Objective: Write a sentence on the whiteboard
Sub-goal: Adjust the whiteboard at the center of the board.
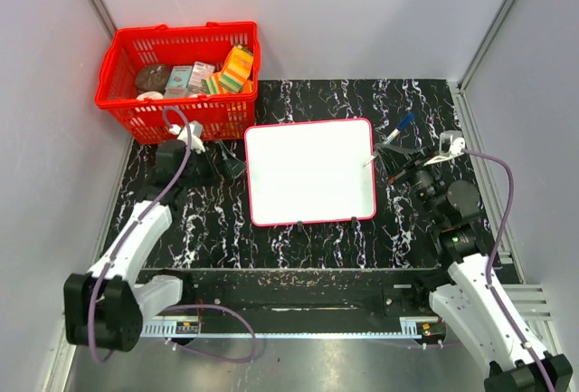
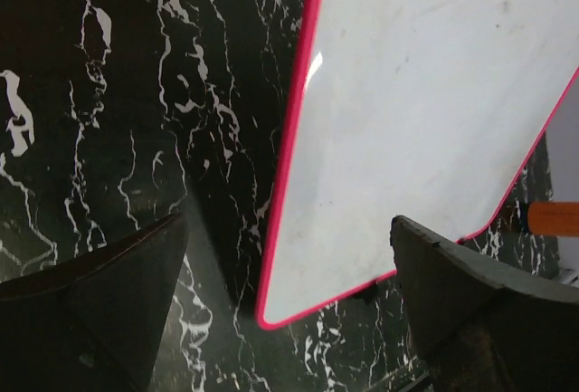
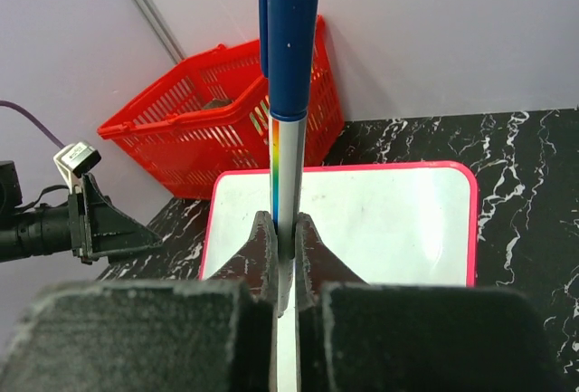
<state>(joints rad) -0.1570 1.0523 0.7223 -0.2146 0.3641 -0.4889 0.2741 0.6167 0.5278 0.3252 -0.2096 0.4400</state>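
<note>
Fingers of the right arm (image 3: pixel 258 256) are pinched shut on a blue-and-silver marker (image 3: pixel 291 48), its blue barrel rising past them. The overhead view puts its pale end at the edge of the whiteboard (image 3: pixel 389 220) nearest those fingers; whether the tip touches cannot be told. Just beyond them the red-framed board stands propped at a slant on the black marbled table (image 3: pixel 534 166), its white face bare, with no stroke of the sentence showing in any view. Across the board, the left fingers (image 2: pixel 109 292) stand spread wide and hold nothing, the board's other edge lying ahead of them and between their tips. Farther out on that side sits a red basket (image 1: pixel 217 111) of packets. With pen gripped and board in reach, the task looks ready to start, but all the writing appears yet to be done.
</note>
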